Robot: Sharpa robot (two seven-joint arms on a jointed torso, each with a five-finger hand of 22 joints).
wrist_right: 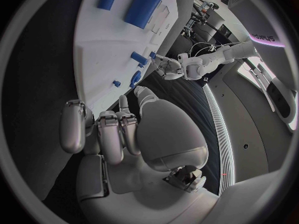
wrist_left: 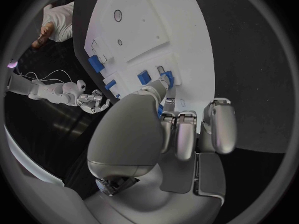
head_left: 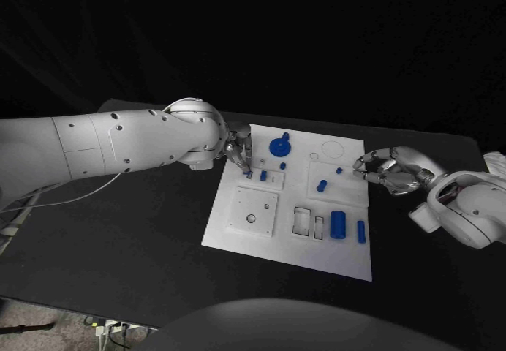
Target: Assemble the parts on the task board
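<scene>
White task board carries no legible writing; left hand pinches a blue peg, right hand partly open.

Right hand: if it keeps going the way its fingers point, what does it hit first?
The right hand hovers at the task board's right edge, fingers aimed left across it. First in line is probably the small blue peg just ahead. The hand's height above the board is unclear, so it could pass over.

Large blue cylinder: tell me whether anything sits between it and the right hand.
Nothing visible blocks it. The right hand hovers at the task board's far right edge with curled fingers; the large blue cylinder lies nearer the robot, with bare white board between them.
</scene>
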